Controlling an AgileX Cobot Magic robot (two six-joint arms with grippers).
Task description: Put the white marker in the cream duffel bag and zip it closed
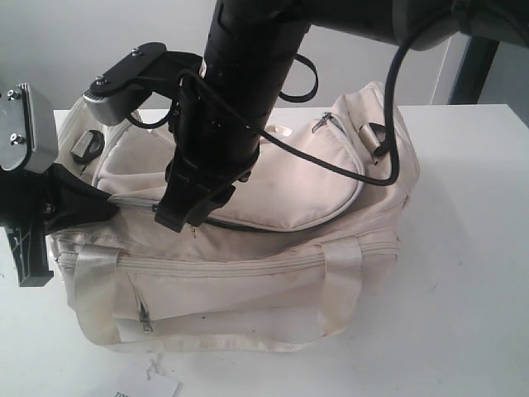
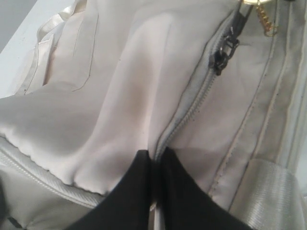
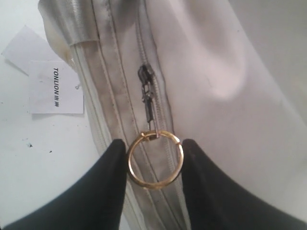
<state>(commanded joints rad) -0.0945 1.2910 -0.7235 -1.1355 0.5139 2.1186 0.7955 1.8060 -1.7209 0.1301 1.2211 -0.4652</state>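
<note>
The cream duffel bag (image 1: 273, 273) lies on a white table (image 1: 463, 248), front pocket toward the exterior camera. My right arm reaches across its top. There the right gripper (image 1: 194, 217) (image 3: 154, 142) holds the gold ring (image 3: 155, 186) of the zip pull, one black fingertip against each side. The dark slider (image 3: 145, 79) sits on the zip track just beyond the ring. My left gripper (image 1: 107, 201) (image 2: 155, 152) is shut on the bag's cream fabric (image 2: 96, 105) beside the zip at the left end; the same slider (image 2: 221, 56) shows farther along. The white marker is not in view.
A white paper tag (image 1: 145, 387) (image 3: 55, 87) printed TONLION lies on the table by the bag's front. A black clip (image 1: 85, 145) sits at the bag's left end and a metal one (image 1: 376, 136) at the right. Black cable loops over the bag's top.
</note>
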